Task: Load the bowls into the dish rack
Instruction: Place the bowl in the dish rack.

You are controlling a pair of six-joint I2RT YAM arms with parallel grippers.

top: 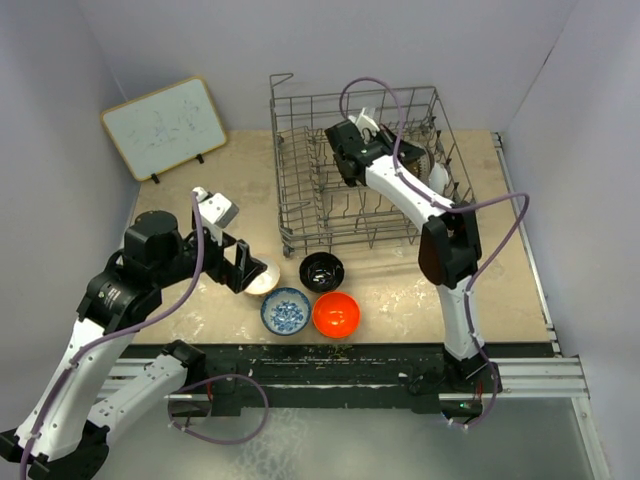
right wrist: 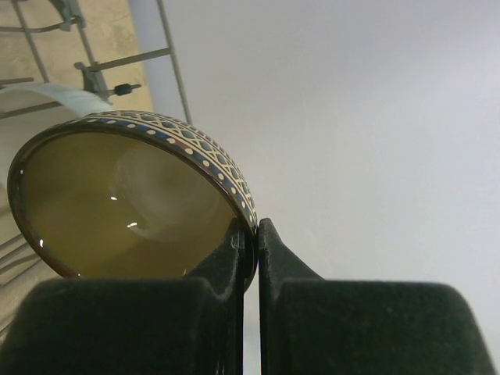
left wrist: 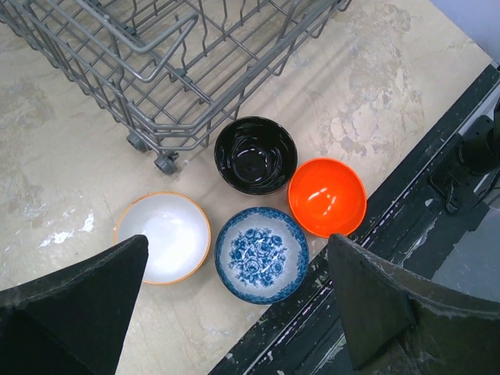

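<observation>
While the right pincer (right wrist: 250, 228) is clenched on the rim of the brown-rimmed bowl (right wrist: 117, 203) over the dish rack (top: 283, 170), it should tip that bowl on edge between tines (top: 350, 208) before letting go; the left pincer (top: 243, 266) hangs released above four bowls (left wrist: 255, 155) on the surface (top: 500, 290).

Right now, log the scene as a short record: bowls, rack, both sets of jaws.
on the table: cream bowl, blue-and-white bowl, black bowl, orange-red bowl
where: clustered between the dish rack and the arm bases
held: brown-rimmed bowl, pinched at its rim, tipped on edge
right jaws: shut on the brown-rimmed bowl, over the dish rack
left jaws: open, empty, above the four table bowls
</observation>
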